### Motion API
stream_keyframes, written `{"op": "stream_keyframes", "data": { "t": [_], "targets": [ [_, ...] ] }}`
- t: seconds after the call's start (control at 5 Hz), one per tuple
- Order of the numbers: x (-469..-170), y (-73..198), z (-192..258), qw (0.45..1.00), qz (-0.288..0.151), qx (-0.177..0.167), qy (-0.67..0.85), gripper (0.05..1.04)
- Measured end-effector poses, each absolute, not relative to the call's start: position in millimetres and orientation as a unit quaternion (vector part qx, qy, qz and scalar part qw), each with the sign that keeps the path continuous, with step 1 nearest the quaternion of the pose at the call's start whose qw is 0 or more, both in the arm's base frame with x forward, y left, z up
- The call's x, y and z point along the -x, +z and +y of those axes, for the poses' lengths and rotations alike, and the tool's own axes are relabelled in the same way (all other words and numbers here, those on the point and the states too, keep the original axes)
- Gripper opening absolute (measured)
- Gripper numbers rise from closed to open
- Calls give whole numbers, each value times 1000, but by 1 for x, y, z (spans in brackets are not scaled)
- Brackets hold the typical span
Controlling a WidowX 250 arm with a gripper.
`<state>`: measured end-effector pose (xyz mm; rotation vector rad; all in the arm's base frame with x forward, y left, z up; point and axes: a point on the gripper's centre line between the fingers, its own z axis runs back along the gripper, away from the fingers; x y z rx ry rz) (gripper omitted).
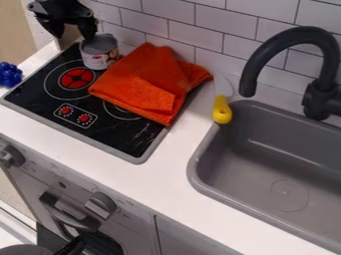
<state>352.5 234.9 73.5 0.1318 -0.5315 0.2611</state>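
Gripper [72, 36] hanging at 11 o'clock, fingers standing apart | can [99, 56] standing on stove [37, 96], just beside gripper at its 5 o'clock | orange cloth [142, 82] lying at can's 4 o'clock | yellow-handled knife [222, 110] lying at 2 o'clock | blue grapes [9, 75] sitting at 10

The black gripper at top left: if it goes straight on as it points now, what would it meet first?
Probably the can: one fingertip of the gripper shows right by its rim. Depth is unclear, though, so it may pass beside and meet the stove instead.
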Motion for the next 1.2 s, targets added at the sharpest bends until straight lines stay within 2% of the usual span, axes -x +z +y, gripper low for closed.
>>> {"op": "stream_keyframes", "data": {
  "t": [0.4,0.6,0.8,1.2],
  "targets": [
    [-379,71,228,952,-283,-57,103,998],
    [-387,69,219,954,-281,-55,87,998],
    [-401,68,216,952,-283,-70,96,998],
    [-412,53,217,954,-276,-69,89,999]
  ]
}}
